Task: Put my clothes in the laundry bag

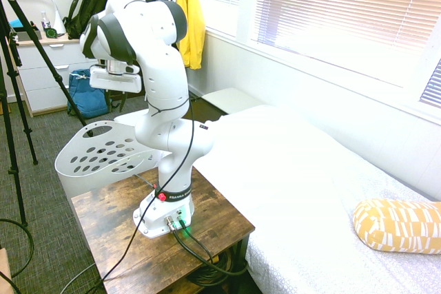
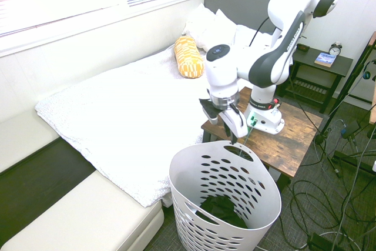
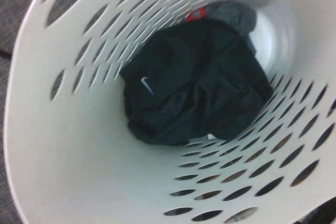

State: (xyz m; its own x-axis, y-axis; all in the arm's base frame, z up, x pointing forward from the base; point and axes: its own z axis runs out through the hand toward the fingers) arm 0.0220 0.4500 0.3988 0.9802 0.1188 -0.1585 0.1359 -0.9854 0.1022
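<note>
From the first exterior view, the white laundry basket (image 1: 103, 153) stands on the floor just beyond the wooden tabletop (image 1: 213, 222) that carries the arm, beside the white bed (image 1: 303, 170). Its mouth faces up and its cut-out handle is on the far rim. The pincer is in view left of the arm's bulk, but the basket's bottom is hidden.

In the second exterior view, the pincer (image 2: 226, 123) hangs pointing almost straight down above the basket's (image 2: 194, 204) back rim, over the cut-out handle. Its fingers stand apart with nothing between them. The black garment (image 2: 222, 210) lies crumpled at the bottom of the basket, dark through the oval holes.

The wrist view looks straight down into the basket (image 3: 68, 171). The garment (image 3: 194, 82) is bunched into a rough heap covering most of the floor, with no clear long axis. Its small white logo (image 3: 147, 84) faces up. A bit of grey fabric with a red mark (image 3: 195, 15) peeks out at one edge.
</note>
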